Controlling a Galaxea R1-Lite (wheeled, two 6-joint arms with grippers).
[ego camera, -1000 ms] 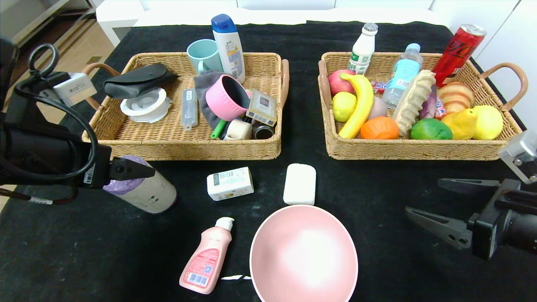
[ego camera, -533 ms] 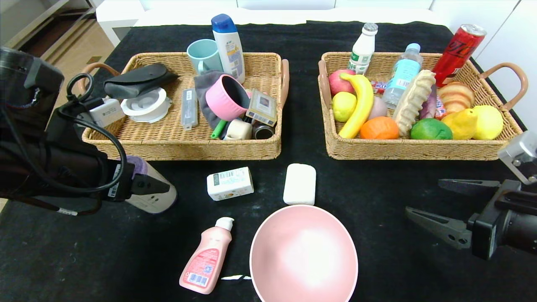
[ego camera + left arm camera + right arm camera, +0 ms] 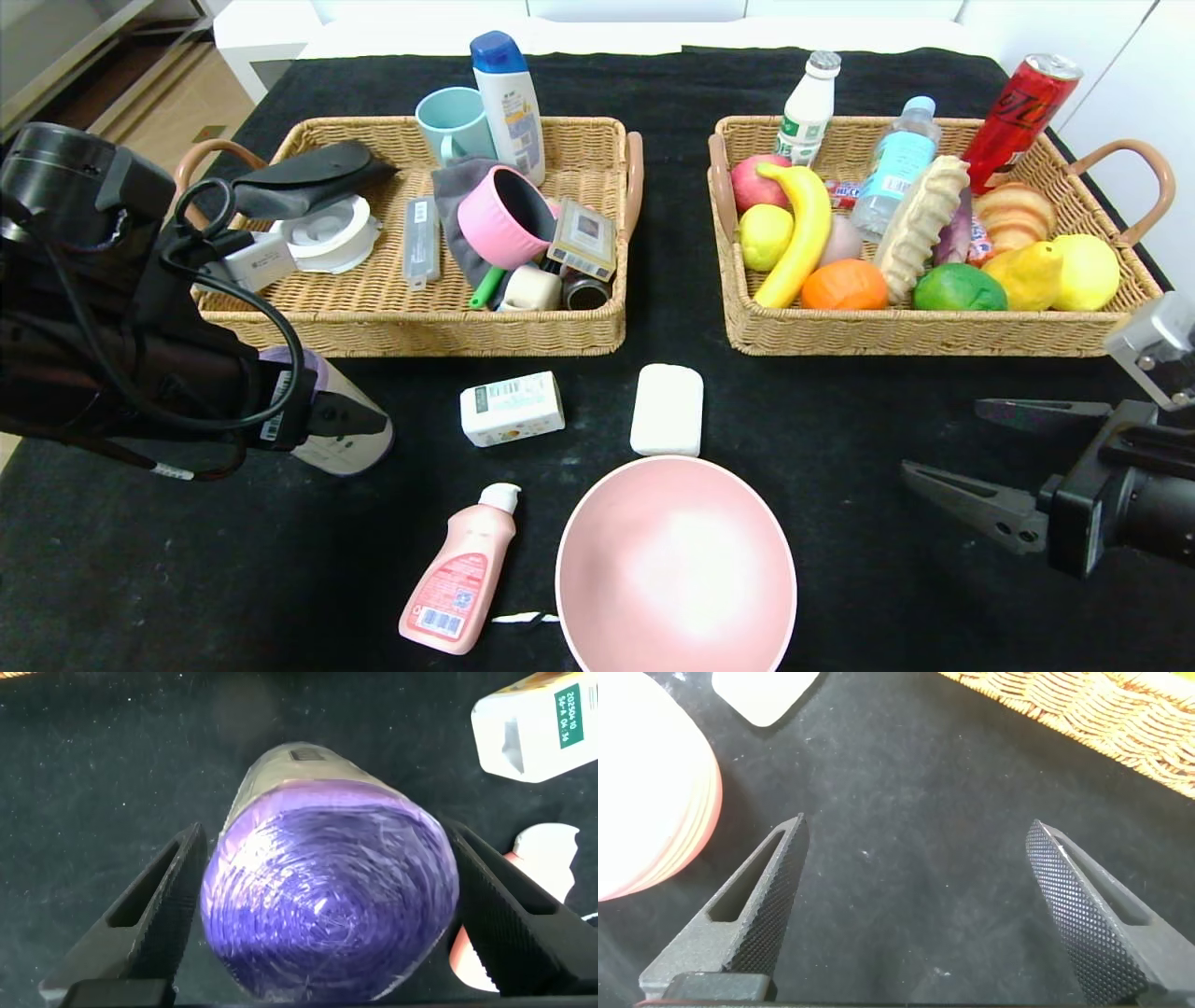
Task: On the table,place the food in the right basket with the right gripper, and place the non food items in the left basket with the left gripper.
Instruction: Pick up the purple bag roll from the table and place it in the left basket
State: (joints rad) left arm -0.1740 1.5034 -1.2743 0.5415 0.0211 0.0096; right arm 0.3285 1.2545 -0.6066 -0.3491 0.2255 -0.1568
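Bench (image 3: 840, 411), black cloth, white scuffs.

Left claw (image 3: 322, 910): jaws wide, one finger on each side of the grey roll (image 3: 341, 439) at its purple end; contact cannot be told. Roll stands on the bench, just in front of the left basket (image 3: 373, 322).

Right claw (image 3: 990, 457): open, empty, above bare cloth in front of the right basket (image 3: 934, 336).

Loose on the bench: white box (image 3: 512, 408), white bar (image 3: 667, 410), pink bottle (image 3: 458, 571), pink bowl (image 3: 676, 567). Orange fruit (image 3: 844, 286) lies in the right basket.
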